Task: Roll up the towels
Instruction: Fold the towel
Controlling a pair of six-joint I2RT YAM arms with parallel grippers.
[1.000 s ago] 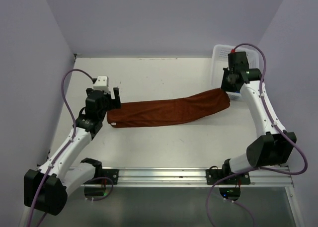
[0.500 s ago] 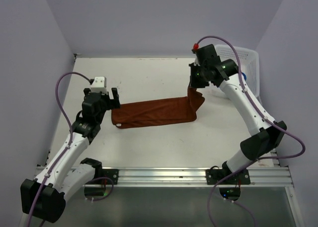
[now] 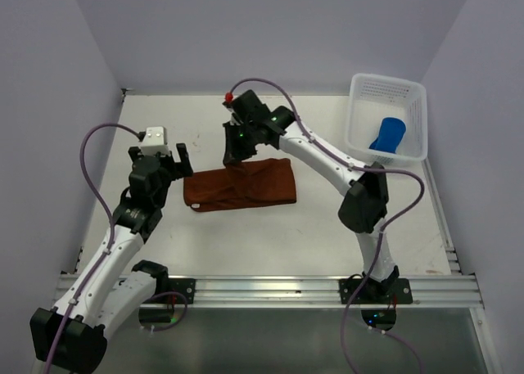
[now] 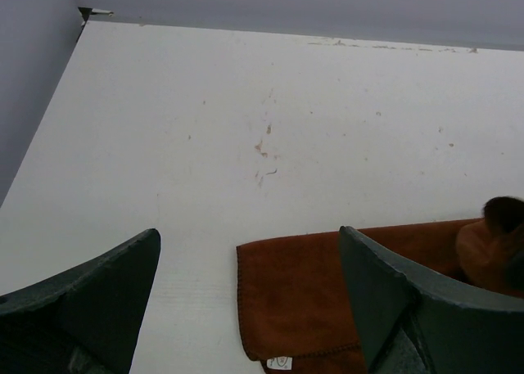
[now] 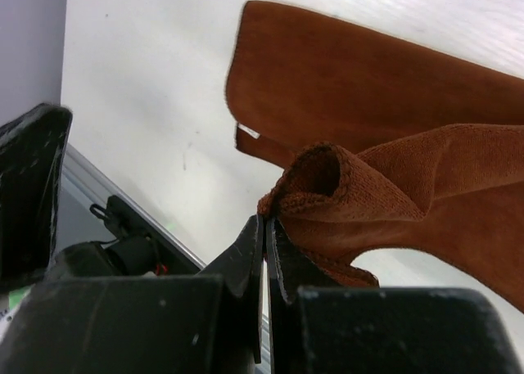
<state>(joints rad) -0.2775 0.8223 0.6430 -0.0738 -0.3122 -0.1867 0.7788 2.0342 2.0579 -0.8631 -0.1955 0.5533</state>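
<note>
one rust-brown towel [image 3: 246, 192], long axis left-right

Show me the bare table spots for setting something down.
Bare: the strip between the rust-brown cloth towel and the near rail; the far-left corner behind the open left gripper. Crowded: the towel's far edge, pinched by the right gripper; the white perforated plastic basket's far-right corner.

Plain rust-brown towel [image 3: 246, 187] on the white worktop [image 3: 246, 235], solid royal blue towel [image 3: 388, 134] in the white perforated basket [image 3: 357, 104], purple cables [image 3: 88, 157] on white-and-black arms [image 3: 115, 251].
</note>
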